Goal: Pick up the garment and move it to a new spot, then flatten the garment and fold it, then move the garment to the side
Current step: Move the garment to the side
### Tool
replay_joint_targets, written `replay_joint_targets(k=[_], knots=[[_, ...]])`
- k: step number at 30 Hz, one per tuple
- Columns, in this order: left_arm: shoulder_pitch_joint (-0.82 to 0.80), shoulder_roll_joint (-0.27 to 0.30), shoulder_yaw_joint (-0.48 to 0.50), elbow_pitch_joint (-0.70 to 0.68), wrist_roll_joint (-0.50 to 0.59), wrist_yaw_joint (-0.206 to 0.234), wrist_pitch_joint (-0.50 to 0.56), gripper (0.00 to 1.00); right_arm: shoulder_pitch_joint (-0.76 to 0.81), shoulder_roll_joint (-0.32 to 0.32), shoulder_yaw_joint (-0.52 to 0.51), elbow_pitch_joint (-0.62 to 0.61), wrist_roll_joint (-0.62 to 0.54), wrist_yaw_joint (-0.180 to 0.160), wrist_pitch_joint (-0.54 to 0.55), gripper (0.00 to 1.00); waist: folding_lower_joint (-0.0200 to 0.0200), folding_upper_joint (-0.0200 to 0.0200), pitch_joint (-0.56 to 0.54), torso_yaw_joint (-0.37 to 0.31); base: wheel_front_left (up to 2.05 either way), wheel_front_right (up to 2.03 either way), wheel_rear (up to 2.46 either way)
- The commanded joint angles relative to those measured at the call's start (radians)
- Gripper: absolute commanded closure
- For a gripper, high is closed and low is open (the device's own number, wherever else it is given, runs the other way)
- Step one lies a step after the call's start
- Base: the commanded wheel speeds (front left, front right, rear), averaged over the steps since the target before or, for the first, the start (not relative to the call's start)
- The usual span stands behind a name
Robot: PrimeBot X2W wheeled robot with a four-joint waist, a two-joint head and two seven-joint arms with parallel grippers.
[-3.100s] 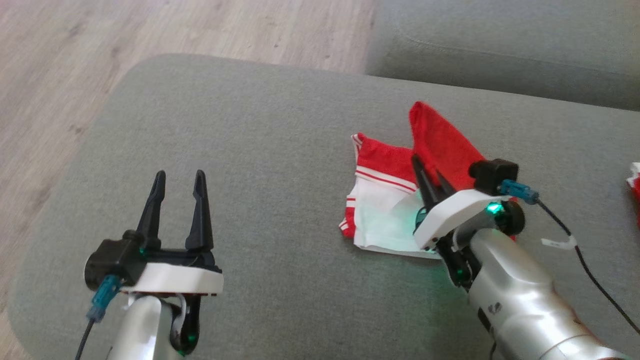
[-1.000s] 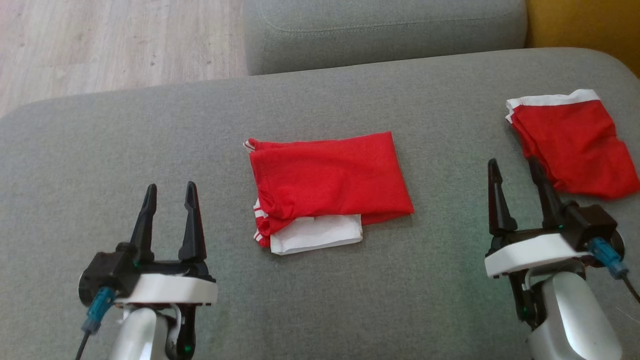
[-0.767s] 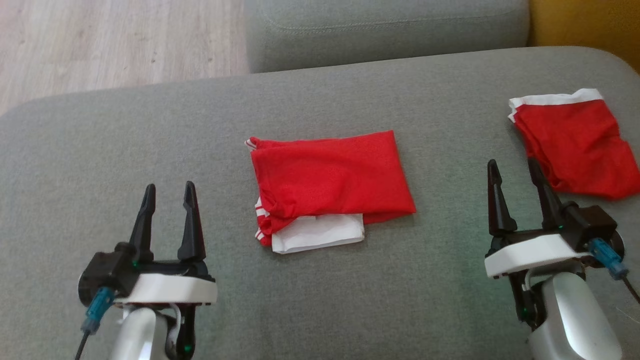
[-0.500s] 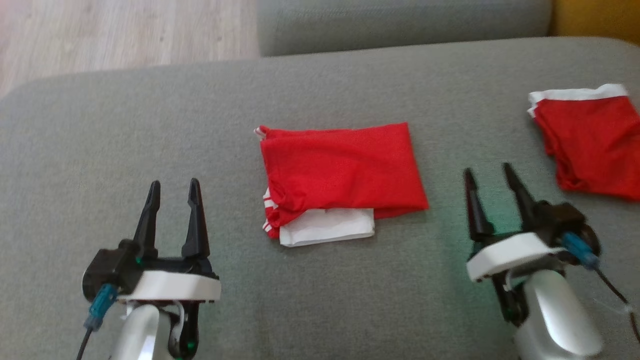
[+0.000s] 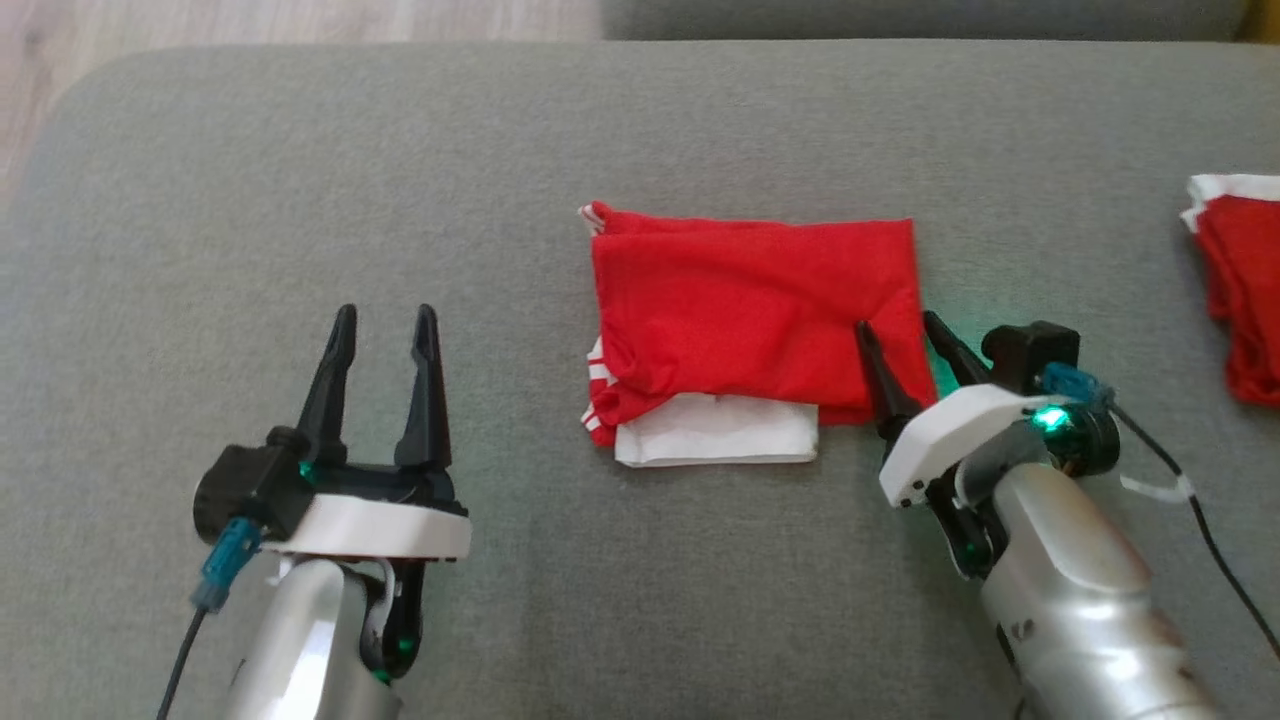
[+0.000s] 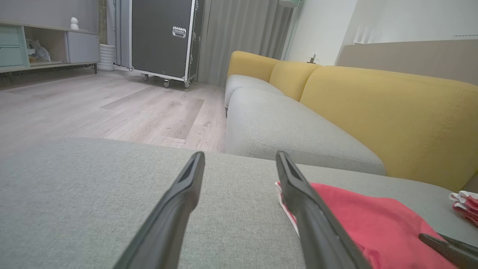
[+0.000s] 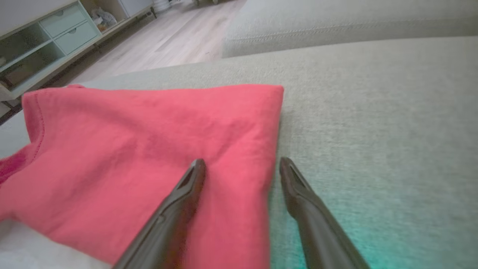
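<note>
1. The grey sofa cushion (image 5: 300, 150) carries the folded garment (image 5: 750, 300), which lies flat near the cushion's middle as a tidy red rectangle. A white layer (image 5: 715, 440) peeks out along the garment's near edge.
2. With the garment lying smooth and doubled over, the moving, flattening and folding steps look done. Only the last step, shifting it to the side, appears to remain.
3. A second red-and-white garment (image 5: 1240, 280) sits well to the right of the folded one and is cut off by the head view's edge.
4. The right gripper (image 5: 896, 323) hovers at the folded garment's near right corner with its jaws spread wide and holding nothing. In the right wrist view one finger is over red cloth and the other over bare cushion, so it seems lined up to take that edge.
5. The left gripper (image 5: 386, 312) waits well to the left of the garment, also spread wide and empty.
6. Three seconds earlier the right gripper was closed on a raised red flap, mid-fold, with the white side exposed.
7. One second earlier it stood well to the garment's right, nearer the second piece. It has since closed in on the corner, and the head camera has tilted down.
</note>
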Motion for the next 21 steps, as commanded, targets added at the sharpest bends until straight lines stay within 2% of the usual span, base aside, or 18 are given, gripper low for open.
replay_joint_targets(k=[1,5,6,7,8,13,16,21], knots=[[-0.041,0.007,0.022,-0.026,-0.010,0.000,-0.010,0.00,-0.042,0.006,0.030,0.013,0.029,-0.001,0.013,0.00,-0.0001,0.0000,0.009,0.015,0.00,0.00,0.00],[-0.044,0.007,0.014,-0.031,-0.015,0.002,-0.010,0.00,-0.081,0.006,0.065,0.117,0.047,-0.001,0.051,0.00,-0.0001,0.0000,0.014,0.026,0.00,0.00,0.00],[-0.045,0.007,0.013,-0.032,-0.016,0.002,-0.010,0.00,-0.088,0.006,0.078,0.134,0.049,-0.001,0.054,0.22,-0.0001,0.0000,0.015,0.028,0.00,0.00,0.00],[-0.045,0.007,0.011,-0.033,-0.016,0.003,-0.010,0.00,-0.094,0.006,0.090,0.147,0.049,-0.001,0.052,0.71,-0.0001,0.0000,0.015,0.029,0.00,0.00,0.00],[-0.046,0.007,0.011,-0.034,-0.016,0.004,-0.010,0.00,-0.100,0.006,0.100,0.157,0.048,-0.001,0.044,1.00,-0.0001,0.0000,0.015,0.029,0.00,0.00,0.00],[-0.035,0.007,0.010,-0.040,-0.017,0.000,-0.010,0.00,-0.137,0.006,0.080,0.221,-0.014,-0.001,-0.053,1.00,-0.0001,0.0000,-0.007,0.006,0.00,0.00,0.00],[-0.029,0.007,0.009,-0.039,-0.015,0.000,-0.010,0.00,-0.148,0.006,0.068,0.230,-0.044,-0.001,-0.081,1.00,-0.0001,0.0000,-0.020,-0.008,0.00,0.00,0.00],[-0.018,0.007,0.003,-0.047,-0.015,0.000,-0.010,0.00,-0.166,-0.012,0.029,0.203,-0.164,-0.001,-0.107,1.00,-0.0001,0.0000,-0.054,-0.052,0.00,0.00,0.00]])
